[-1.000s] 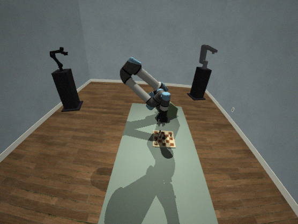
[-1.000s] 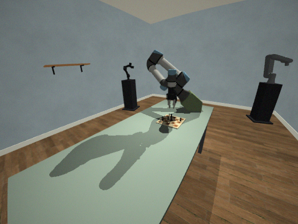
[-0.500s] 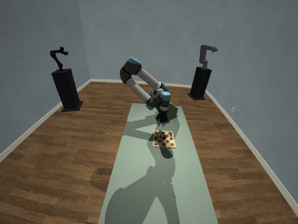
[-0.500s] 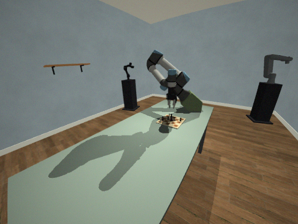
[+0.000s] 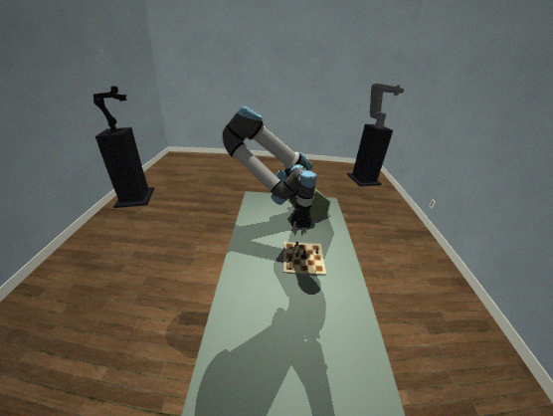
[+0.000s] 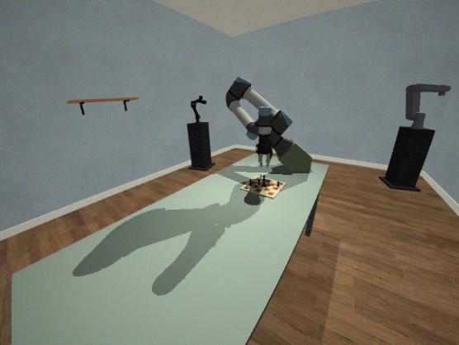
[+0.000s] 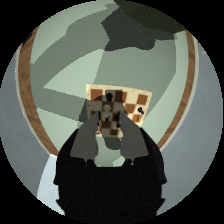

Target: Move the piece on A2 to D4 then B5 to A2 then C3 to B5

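One gripper (image 5: 298, 231) (image 6: 264, 166) (image 7: 109, 111) above chessboard (image 5: 322, 273) (image 6: 273, 196) (image 7: 148, 93), jaws part-spread.
Nothing visibly pinched; dark pcs. (image 5: 304, 254) (image 6: 264, 181) (image 7: 140, 110) stand on bd., sq. labels illegible. Bd. lies on green tabletop (image 5: 348, 318) (image 6: 186, 248) (image 7: 65, 82), near side of arm base (image 5: 320, 205) (image 6: 298, 158).

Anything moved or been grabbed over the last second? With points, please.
Nothing visibly changed. The gripper (image 5: 298, 231) (image 6: 264, 166) (image 7: 109, 111) is above the board (image 5: 312, 272) (image 6: 273, 194) (image 7: 146, 93) as before, its fingers apart with nothing seen between them. The board stayed put; I see no piece shift, though the pieces are too small to rule out slight movement.
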Controlling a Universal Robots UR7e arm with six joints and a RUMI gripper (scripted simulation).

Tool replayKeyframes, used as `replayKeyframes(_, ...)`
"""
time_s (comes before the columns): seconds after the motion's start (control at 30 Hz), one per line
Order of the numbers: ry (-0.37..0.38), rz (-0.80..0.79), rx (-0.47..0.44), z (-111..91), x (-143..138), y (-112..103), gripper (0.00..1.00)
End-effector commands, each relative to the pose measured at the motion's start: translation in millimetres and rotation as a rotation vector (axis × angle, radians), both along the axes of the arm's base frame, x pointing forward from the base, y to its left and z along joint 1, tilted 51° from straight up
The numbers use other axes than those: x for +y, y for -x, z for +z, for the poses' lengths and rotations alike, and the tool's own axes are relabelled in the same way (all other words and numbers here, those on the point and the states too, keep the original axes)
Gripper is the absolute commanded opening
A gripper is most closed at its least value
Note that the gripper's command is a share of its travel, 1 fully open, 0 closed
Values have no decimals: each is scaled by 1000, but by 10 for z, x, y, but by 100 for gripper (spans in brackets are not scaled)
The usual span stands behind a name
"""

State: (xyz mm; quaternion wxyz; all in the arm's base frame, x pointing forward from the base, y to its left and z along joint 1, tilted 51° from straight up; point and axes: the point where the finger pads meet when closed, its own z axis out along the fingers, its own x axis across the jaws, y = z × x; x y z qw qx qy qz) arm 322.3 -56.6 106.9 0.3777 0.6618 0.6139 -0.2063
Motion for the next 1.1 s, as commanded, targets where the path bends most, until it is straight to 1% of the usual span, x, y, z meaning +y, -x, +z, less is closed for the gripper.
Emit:
replayKeyframes(0.0,1,-2,6,-42,-32,15,22)
replayKeyframes(1.07,0,-1,6,-290,-317,-56,22)
